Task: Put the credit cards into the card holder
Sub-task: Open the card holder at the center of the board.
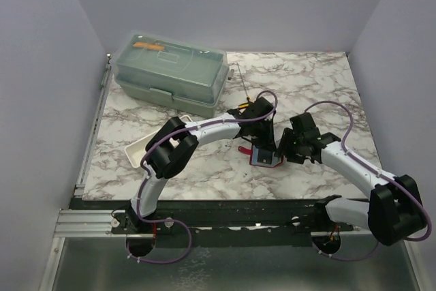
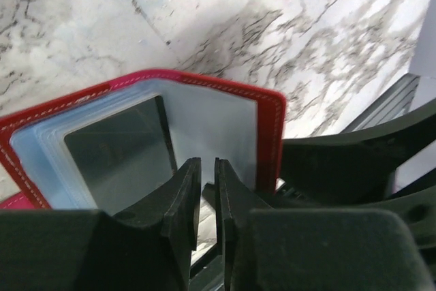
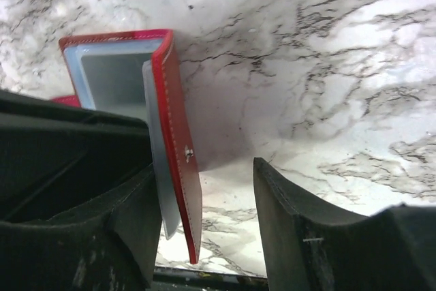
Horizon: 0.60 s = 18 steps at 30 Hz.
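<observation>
One dark blue-grey card [image 2: 119,155] sits in a clear sleeve [image 2: 211,124] of the red stitched card holder [image 2: 269,117], which lies open on the marble counter [image 2: 306,32]. Beside the cover [image 3: 180,141] the right gripper [image 3: 204,175] gapes; insertion looks done, so gripping the cover comes next.

Soft, even light from above makes my marble surface [image 1: 306,86] bright, shadows faint. Wrist views blur close up: my left pincer [image 2: 206,165] reads dark, card holder [image 2: 211,120] sleeves gleam milky.
</observation>
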{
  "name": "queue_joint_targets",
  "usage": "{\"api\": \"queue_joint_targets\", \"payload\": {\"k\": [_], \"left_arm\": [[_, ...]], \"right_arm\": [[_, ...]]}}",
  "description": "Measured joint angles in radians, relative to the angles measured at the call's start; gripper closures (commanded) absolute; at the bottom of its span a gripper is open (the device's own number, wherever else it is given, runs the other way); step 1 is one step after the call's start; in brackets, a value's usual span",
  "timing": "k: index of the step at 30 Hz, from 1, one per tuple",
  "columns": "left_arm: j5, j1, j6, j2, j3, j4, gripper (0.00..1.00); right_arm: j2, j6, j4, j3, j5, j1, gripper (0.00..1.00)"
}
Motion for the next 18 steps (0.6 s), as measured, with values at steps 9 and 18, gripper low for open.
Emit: {"api": "queue_joint_targets", "payload": {"k": [9, 18], "left_arm": [[-0.065, 0.066, 0.039, -0.181, -0.245, -0.044, 0.52], [-0.135, 0.127, 0.047, -0.337, -0.439, -0.052, 0.45]], "right_arm": [[0.027, -0.039, 0.190, -0.071, -0.057, -0.017, 0.87], [0.154, -0.199, 0.480, -0.109, -0.423, -0.019, 0.97]]}}
